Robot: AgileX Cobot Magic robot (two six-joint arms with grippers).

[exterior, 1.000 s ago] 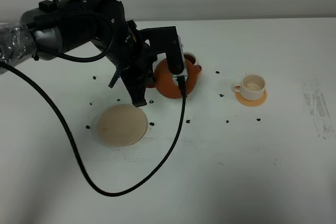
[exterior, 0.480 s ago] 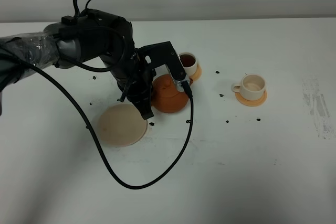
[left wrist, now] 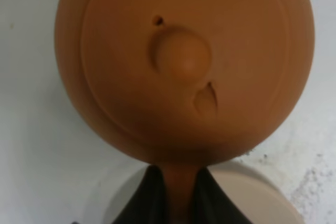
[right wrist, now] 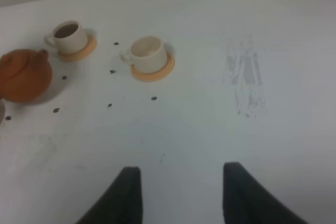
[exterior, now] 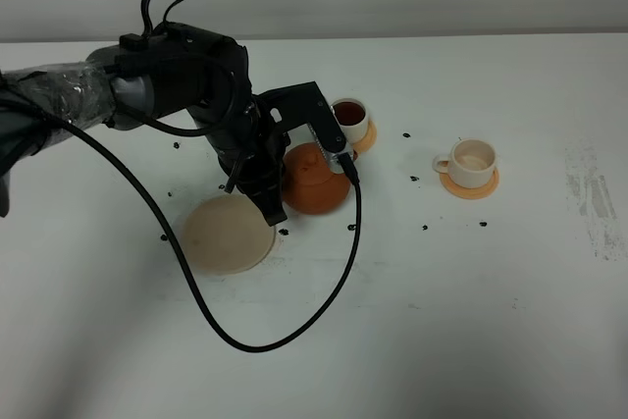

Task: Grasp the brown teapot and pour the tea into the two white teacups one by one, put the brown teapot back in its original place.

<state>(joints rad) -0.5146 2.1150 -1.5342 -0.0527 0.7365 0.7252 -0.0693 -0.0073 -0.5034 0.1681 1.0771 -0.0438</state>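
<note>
The right gripper [right wrist: 181, 192] hung spare, fingers apart and empty. Just past the saucer [exterior: 226, 235], the left gripper [left wrist: 179, 192] pinched the teapot [exterior: 314, 179] by its handle, upright beside the filled cup [exterior: 351, 118]. The far cup [exterior: 471, 159] was empty, likely next.

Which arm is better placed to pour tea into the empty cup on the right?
Left. The left pincer is clamped on the handle of the brown teapot, close to the filled cup; the empty cup stands further right. The right pincer holds nothing and sits well away from the teapot.
</note>
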